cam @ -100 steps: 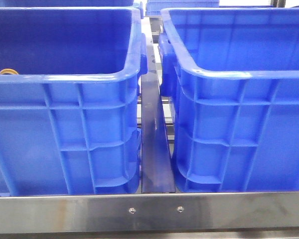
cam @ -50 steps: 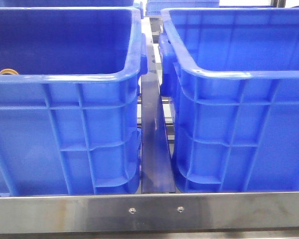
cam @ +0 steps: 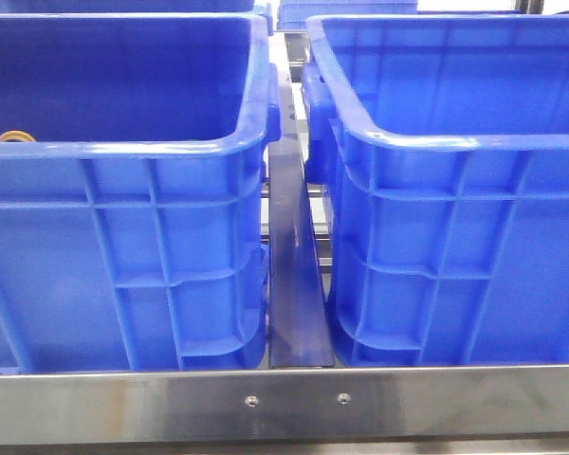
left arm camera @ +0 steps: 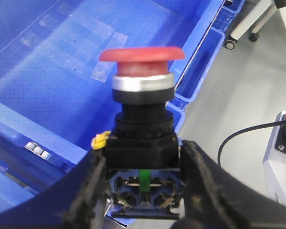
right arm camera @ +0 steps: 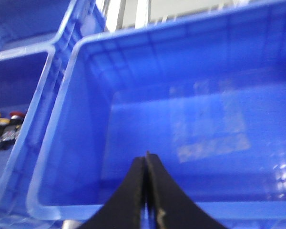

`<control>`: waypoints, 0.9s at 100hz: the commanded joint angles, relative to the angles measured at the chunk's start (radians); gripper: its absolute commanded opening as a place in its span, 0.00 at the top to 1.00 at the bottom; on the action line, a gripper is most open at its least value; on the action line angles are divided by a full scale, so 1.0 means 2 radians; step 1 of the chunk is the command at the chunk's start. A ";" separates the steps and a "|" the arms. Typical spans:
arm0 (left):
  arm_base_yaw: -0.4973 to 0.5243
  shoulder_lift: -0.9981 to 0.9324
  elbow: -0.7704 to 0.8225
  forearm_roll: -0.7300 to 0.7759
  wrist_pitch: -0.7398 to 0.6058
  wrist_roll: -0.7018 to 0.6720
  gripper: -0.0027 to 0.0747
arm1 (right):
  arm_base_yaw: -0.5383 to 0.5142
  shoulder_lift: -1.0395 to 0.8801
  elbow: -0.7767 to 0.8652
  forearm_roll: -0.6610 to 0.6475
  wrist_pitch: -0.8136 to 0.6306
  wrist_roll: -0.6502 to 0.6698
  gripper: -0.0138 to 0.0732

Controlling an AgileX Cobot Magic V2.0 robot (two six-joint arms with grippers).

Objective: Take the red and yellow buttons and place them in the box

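Front view shows no arms, only two blue crates side by side, their lower walls cut off by the steel rail point(cam: 284, 403) along the near edge. A dark strip point(cam: 292, 275) fills the narrow gap between them. In the left crate point(cam: 123, 275) a sliver of yellow button point(cam: 15, 136) peeks over the near rim, mostly hidden. Left gripper point(left arm camera: 142, 191) is clamped on the red button point(left arm camera: 142, 55) by its black body, cap upright, above a crate floor; grey floor lies past the rim. Right gripper point(right arm camera: 146, 167) hangs with fingers pressed together, holding nothing, over the bare right crate point(right arm camera: 76, 62). Blurred buttons point(right arm camera: 5, 124) lie in the neighbouring crate
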 commanded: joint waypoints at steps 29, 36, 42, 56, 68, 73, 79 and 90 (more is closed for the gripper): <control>-0.003 -0.016 -0.014 -0.002 -0.036 -0.002 0.99 | 0.001 0.022 -0.018 0.177 -0.035 -0.038 0.15; -0.003 -0.016 -0.014 -0.002 -0.036 -0.002 0.99 | 0.001 0.034 -0.018 0.240 -0.029 -0.082 0.15; -0.003 -0.016 -0.014 -0.002 -0.036 -0.002 0.99 | 0.001 0.051 -0.018 0.302 -0.015 -0.126 0.15; -0.003 -0.016 -0.014 -0.002 -0.036 -0.002 0.99 | 0.001 0.105 -0.018 0.423 0.025 -0.231 0.15; -0.003 -0.016 -0.014 -0.002 -0.036 -0.002 0.99 | 0.001 0.145 -0.018 0.492 0.046 -0.290 0.15; -0.003 -0.016 -0.014 -0.002 -0.036 -0.002 0.99 | 0.001 0.158 -0.018 0.508 0.053 -0.304 0.15; -0.003 -0.016 -0.014 -0.002 -0.036 -0.002 0.99 | 0.001 0.172 -0.018 0.523 0.064 -0.315 0.15; -0.003 -0.016 -0.014 -0.002 -0.036 -0.002 0.99 | 0.001 0.189 -0.018 0.538 0.086 -0.330 0.15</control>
